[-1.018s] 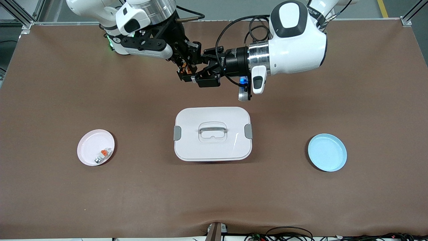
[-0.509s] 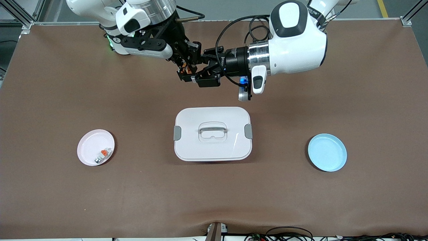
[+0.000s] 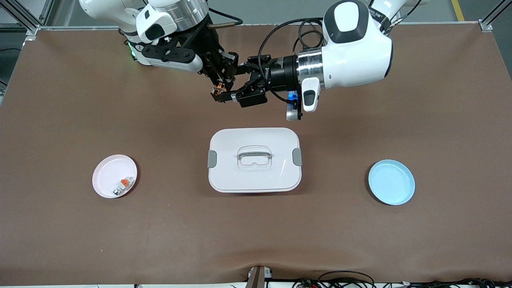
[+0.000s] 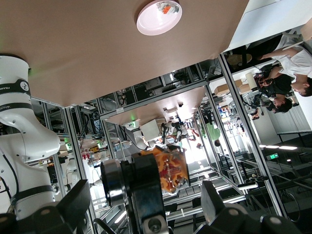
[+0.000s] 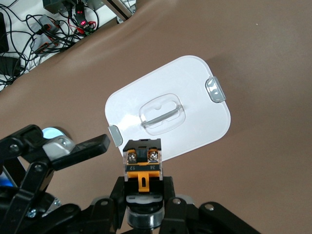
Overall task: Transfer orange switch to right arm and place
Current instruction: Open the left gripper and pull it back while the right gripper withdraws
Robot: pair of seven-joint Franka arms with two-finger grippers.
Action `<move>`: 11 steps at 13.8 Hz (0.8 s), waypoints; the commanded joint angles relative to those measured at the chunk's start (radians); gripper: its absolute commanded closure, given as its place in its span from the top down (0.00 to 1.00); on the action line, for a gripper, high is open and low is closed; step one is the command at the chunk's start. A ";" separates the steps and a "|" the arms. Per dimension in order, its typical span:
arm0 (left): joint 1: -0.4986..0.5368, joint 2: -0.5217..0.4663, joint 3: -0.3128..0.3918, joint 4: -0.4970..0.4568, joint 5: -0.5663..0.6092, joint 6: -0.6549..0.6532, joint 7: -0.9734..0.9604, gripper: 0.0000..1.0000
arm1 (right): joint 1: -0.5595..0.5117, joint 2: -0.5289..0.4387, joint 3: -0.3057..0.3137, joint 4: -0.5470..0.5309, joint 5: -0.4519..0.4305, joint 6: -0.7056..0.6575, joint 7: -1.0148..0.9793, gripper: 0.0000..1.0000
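Handover happens above the table, up from the white box [image 3: 254,159]: the right pincer [image 3: 219,89] clamps the orange switch [image 3: 220,87], the left pincer [image 3: 236,86] gapes wide beside it. Risk: a shallow grip could let the switch twist or drop when the arm swings toward the pink plate [image 3: 105,176].

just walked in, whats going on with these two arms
A handover in the air above the table, farther from the camera than the white box. The right gripper is shut on the orange switch; the left gripper beside it is open, having let go. The pink plate holds another small piece; the blue plate is empty.
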 commanded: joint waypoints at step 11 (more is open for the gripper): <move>0.020 -0.059 -0.001 0.006 0.235 -0.093 -0.078 1.00 | -0.083 -0.018 -0.005 -0.006 -0.019 -0.198 -0.592 0.00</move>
